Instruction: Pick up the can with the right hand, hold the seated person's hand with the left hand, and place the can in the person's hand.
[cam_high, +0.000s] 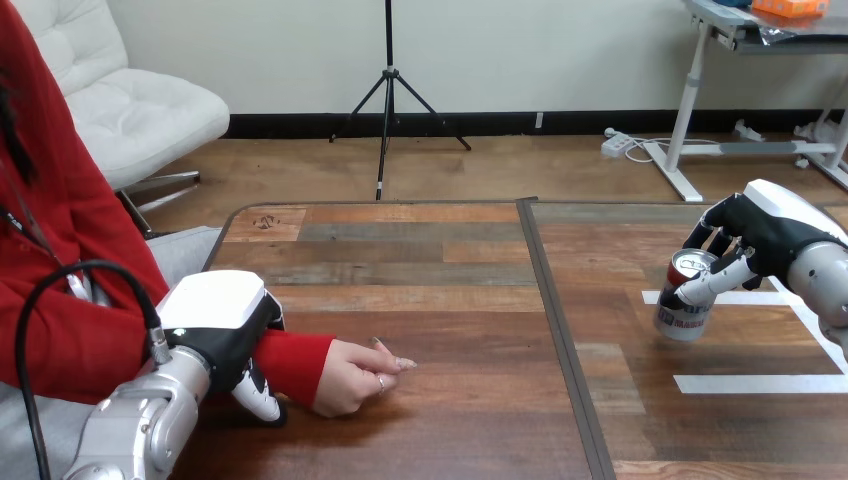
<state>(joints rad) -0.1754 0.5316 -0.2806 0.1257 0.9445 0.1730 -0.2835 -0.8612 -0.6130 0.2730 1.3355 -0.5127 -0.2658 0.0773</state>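
The wooden table (440, 250) carries the whole scene, with a dark seam splitting it into a left and a right half. On the left half, the robot's left hand (222, 325) lies over the person's red sleeve (295, 360) at the wrist. Its thumb (262, 398) curls down the near side of the sleeve, so it appears to be closing on the wrist. The person's hand (352, 378) rests on the table just past it, loosely curled rather than spread open.

Well apart on the right half, the right hand (770, 235) has its fingers and thumb wrapped round the upper part of the can (683, 310). The can stands upright beside white tape marks (760, 383); whether it is clear of the table cannot be told.

The left hand is still closing on the wrist, so grasping is probably the step in hand. The next move calls for bringing the can across the seam, level, to the person's hand, which would need to open to receive it.
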